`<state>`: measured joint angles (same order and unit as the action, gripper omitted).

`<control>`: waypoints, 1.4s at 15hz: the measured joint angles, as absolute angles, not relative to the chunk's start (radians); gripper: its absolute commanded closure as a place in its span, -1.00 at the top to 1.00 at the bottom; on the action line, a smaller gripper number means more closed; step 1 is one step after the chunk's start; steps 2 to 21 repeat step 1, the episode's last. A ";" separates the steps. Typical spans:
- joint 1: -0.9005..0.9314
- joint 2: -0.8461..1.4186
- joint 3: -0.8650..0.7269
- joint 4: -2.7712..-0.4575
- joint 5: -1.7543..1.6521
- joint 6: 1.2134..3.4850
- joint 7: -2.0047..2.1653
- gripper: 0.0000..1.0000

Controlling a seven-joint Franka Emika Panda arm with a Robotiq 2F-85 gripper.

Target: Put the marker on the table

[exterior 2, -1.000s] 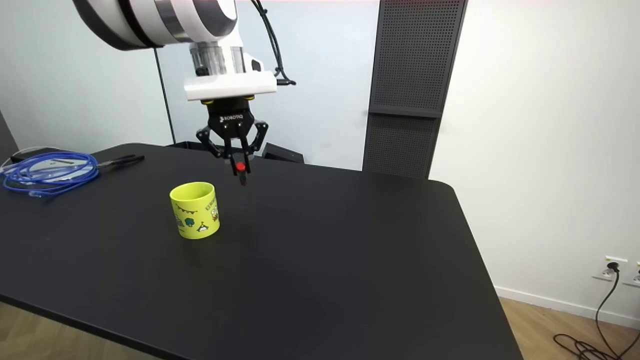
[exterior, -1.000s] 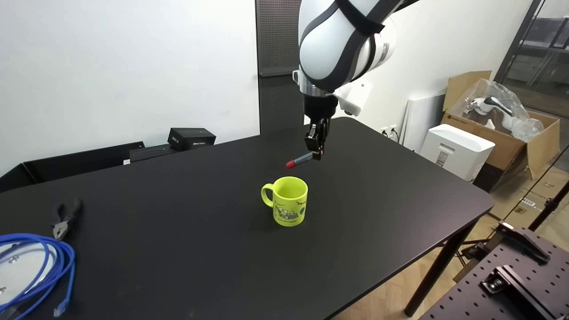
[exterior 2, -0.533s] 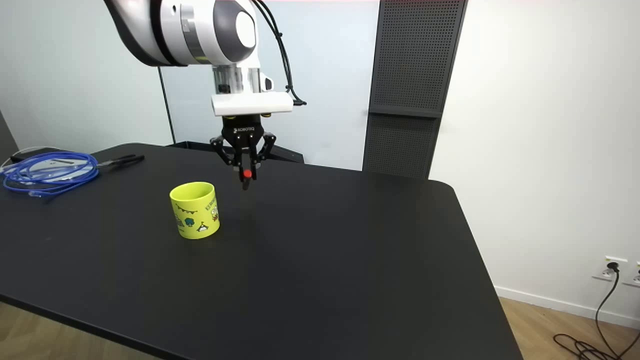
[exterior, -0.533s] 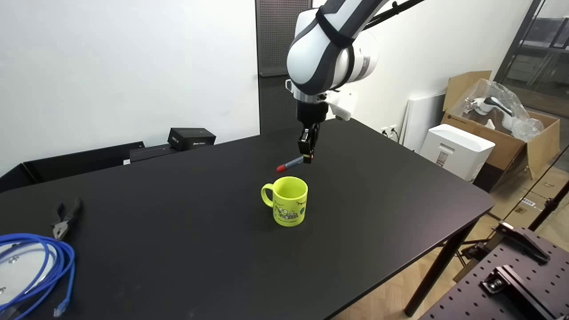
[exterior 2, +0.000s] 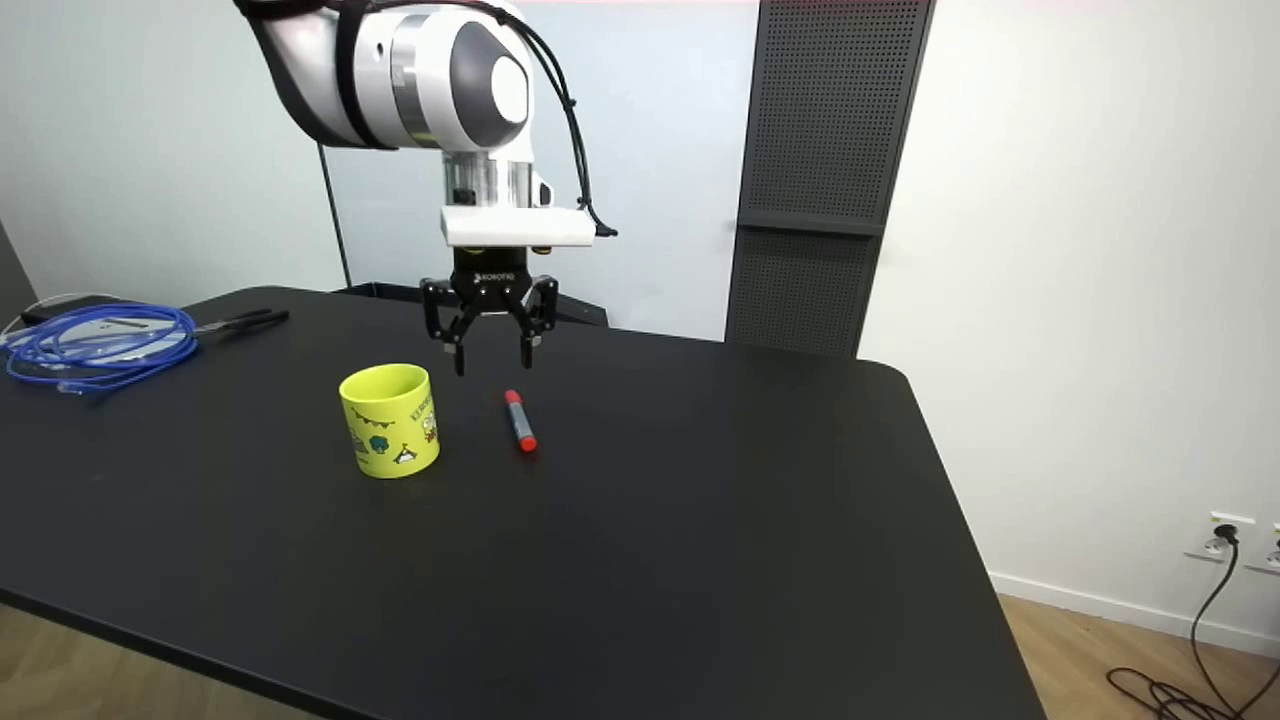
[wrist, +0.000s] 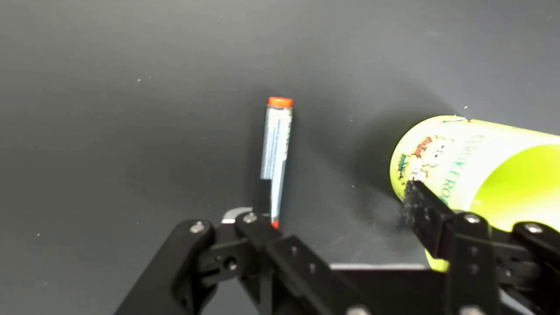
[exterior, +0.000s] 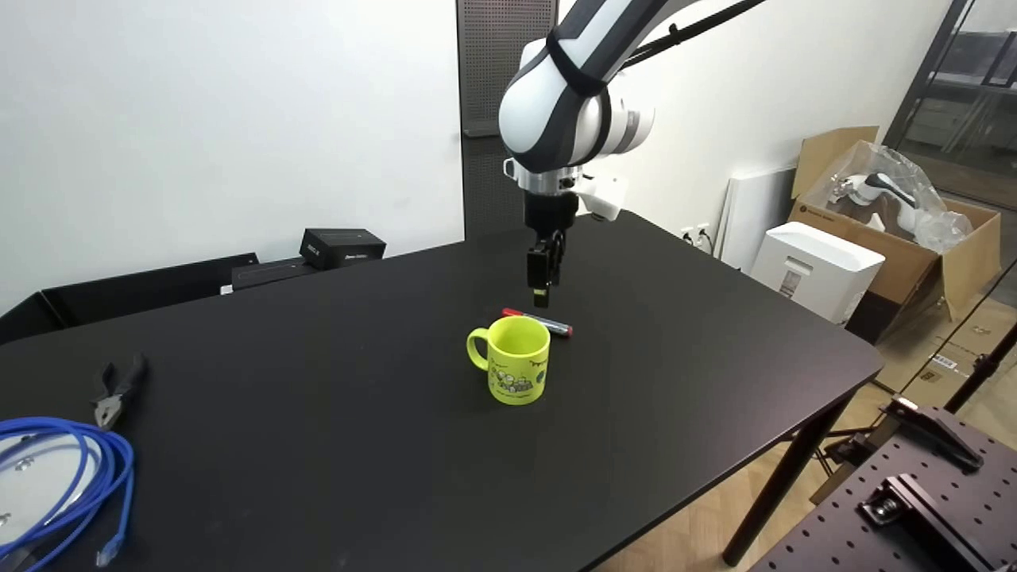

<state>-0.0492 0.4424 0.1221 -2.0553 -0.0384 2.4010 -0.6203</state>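
The marker, pale-barrelled with red ends, lies on the black table (exterior 2: 720,500). In an exterior view the marker (exterior 2: 521,420) shows whole, just right of the yellow-green mug; in an exterior view the marker (exterior: 552,325) is partly covered by the mug's rim. My gripper (exterior 2: 493,360) hangs above the tabletop, fingers spread wide with nothing between them. From the wrist, the marker (wrist: 277,140) runs up and away beneath the left finger, which hides part of its near end. The gap between the fingertips of the gripper (wrist: 339,188) shows bare tabletop.
The mug (wrist: 455,162) stands upright close to the marker, under the right finger in the wrist view. A blue cable coil (exterior: 119,469) and pliers (exterior: 119,389) lie farther off along the table. Black boxes (exterior: 343,248) stand near the wall.
The gripper has come lower, and its fingers have spread apart. The marker, held between them half a second ago, has dropped out and turned, and now rests on the table.
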 measured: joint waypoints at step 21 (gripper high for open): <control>-0.048 0.437 0.123 -2.053 -0.038 2.368 -0.615 1.00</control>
